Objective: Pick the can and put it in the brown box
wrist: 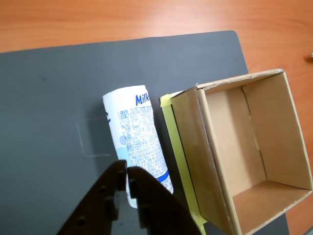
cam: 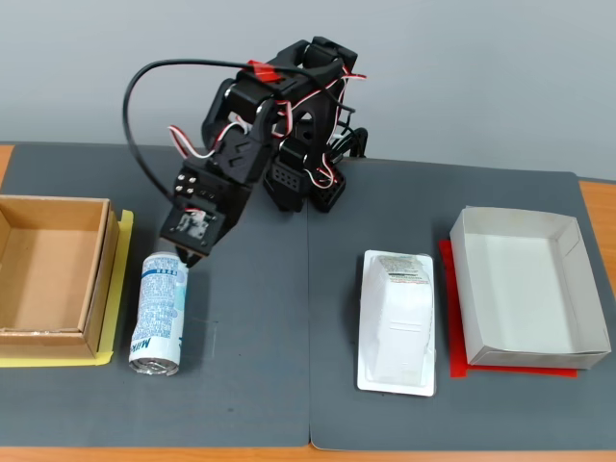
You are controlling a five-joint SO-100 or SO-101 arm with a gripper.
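Sideways, can [cam: 160, 313] just beside brown box [cam: 50, 274]

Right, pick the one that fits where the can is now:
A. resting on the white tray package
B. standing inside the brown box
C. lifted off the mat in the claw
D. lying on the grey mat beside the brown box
D: the can lies on its side on the grey mat just outside the brown box, which is empty, with the claw at its far end.
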